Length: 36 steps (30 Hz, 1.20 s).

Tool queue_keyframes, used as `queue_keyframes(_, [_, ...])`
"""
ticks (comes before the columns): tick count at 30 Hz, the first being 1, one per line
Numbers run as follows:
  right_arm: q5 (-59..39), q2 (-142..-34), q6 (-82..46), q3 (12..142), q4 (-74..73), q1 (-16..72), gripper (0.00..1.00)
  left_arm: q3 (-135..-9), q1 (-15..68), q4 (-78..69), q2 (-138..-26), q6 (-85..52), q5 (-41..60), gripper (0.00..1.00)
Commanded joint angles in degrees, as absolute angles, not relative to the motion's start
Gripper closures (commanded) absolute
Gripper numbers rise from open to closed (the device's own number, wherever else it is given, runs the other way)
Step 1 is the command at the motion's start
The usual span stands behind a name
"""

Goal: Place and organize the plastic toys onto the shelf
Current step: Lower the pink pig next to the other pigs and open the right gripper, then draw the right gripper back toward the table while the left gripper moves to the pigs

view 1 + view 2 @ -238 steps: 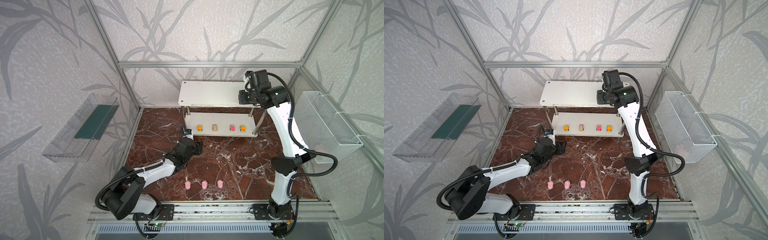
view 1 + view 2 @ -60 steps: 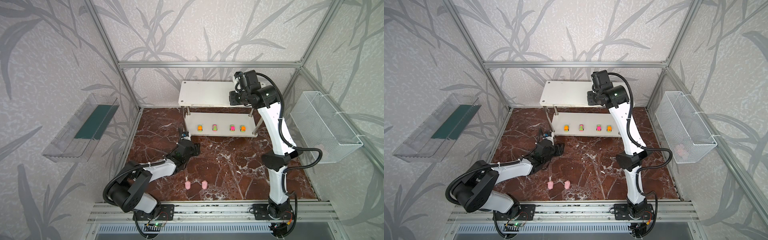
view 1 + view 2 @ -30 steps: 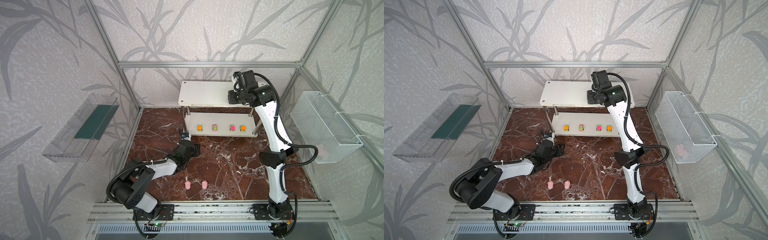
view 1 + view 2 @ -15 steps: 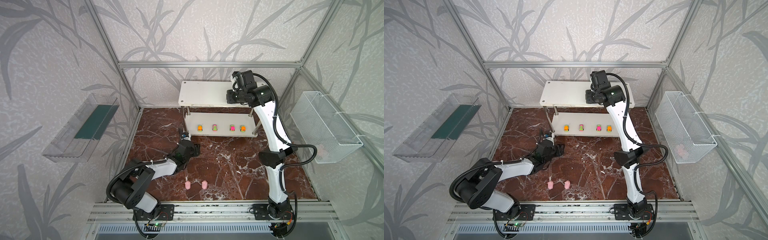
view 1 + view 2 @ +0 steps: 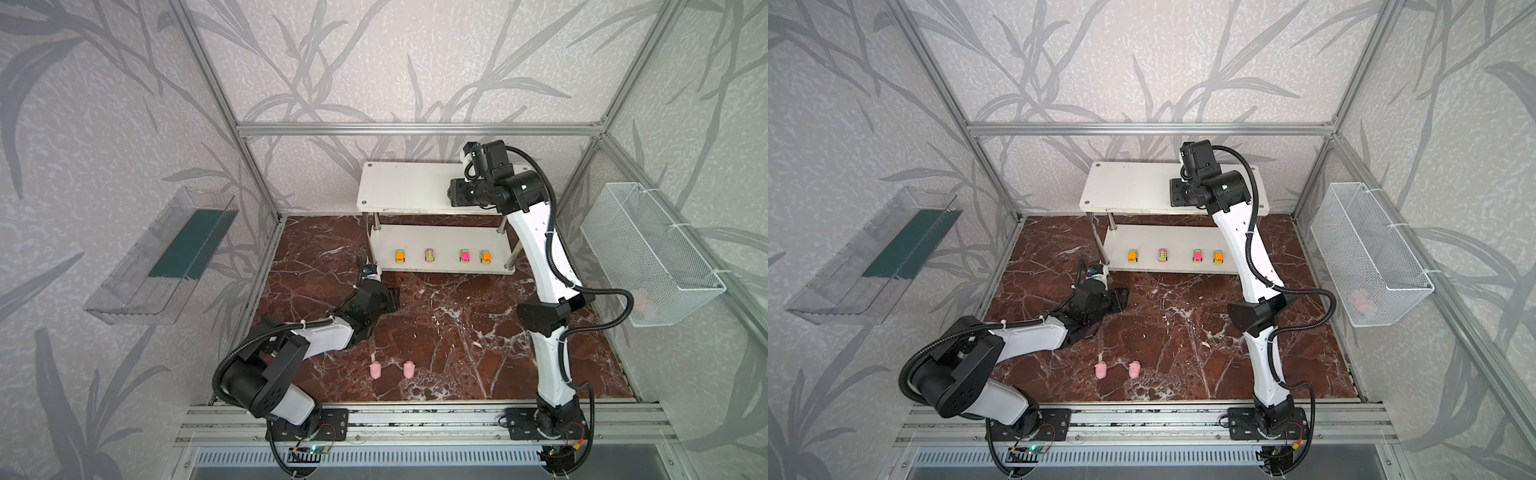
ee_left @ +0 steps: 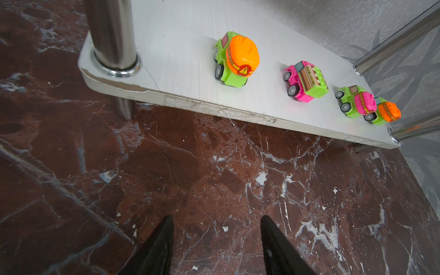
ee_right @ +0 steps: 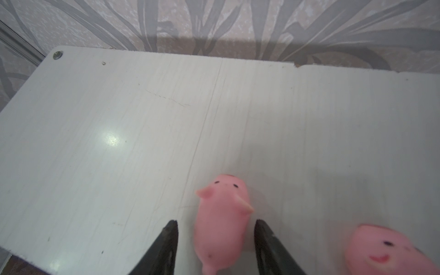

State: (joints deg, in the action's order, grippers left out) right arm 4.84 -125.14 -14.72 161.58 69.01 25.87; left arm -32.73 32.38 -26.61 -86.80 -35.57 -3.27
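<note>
The right gripper (image 7: 215,222) stands parted astride a pale-pink plastic pig (image 7: 221,209) atop the white two-tier shelf (image 7: 95,142); left gripper (image 6: 216,217) gapes empty.

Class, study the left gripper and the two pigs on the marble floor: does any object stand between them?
Nothing visible does. Only bare marble floor lies between the open left gripper and the pink pig or its neighbour pig. The gripper points toward the shelf, away from them.

Only sign I could read: red warning triangle (image 6: 244,69) w/ "!" on nearest orange car (image 6: 238,57). Pink car (image 6: 307,82) sticker print was illegible.
</note>
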Motion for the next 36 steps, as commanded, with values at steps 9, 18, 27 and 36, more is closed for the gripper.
queue_keyframes(9, [2.7,-116.5,-11.8,162.3,63.6,25.7,0.39,-32.7,31.8,-25.4,-86.8,-35.6,-2.8,0.43])
queue_keyframes(18, [1.2,-92.9,-4.4,136.1,46.0,30.5,0.38,-31.7,31.8,-20.8,-81.3,-35.0,-4.8,0.43])
queue_keyframes(27, [3.7,-53.1,-1.8,74.5,20.5,42.1,0.39,-26.0,32.7,-7.0,-62.7,-36.3,-7.2,0.42])
queue_keyframes(36, [1.5,-31.9,-17.4,41.9,24.0,43.3,0.39,-20.1,40.9,9.3,-43.9,-40.0,-11.1,0.42])
